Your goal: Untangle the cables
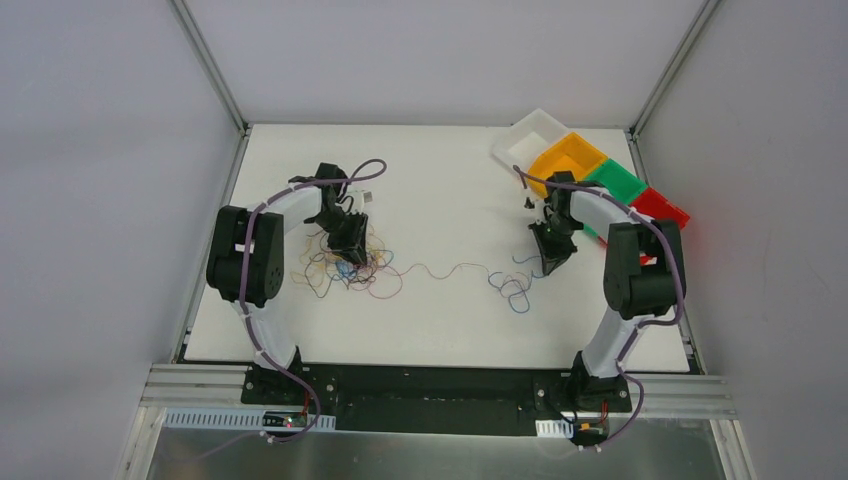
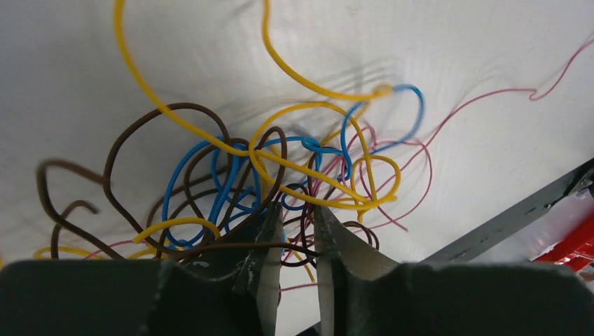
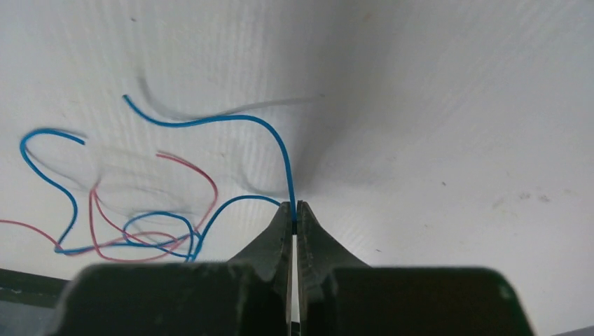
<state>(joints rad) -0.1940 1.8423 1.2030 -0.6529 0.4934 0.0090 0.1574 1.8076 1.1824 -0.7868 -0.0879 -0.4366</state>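
The right gripper [image 3: 295, 208] is pinching a blue cable [image 3: 210, 121]. The left gripper [image 2: 298, 213], standing narrow inside the tangled cables [image 2: 312, 144], is perhaps catching several strands, risking tightening the knot.

You get two arms: left arm [image 1: 248, 262], right arm [image 1: 640, 268]; four bins: white bin [image 1: 528, 140], orange bin [image 1: 568, 160], green bin [image 1: 615, 182], red bin [image 1: 662, 207]; cables [image 2: 308, 145] uncountable.

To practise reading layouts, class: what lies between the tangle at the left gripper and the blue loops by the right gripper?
A single thin red wire snakes across the white table between them, seen in the top view.
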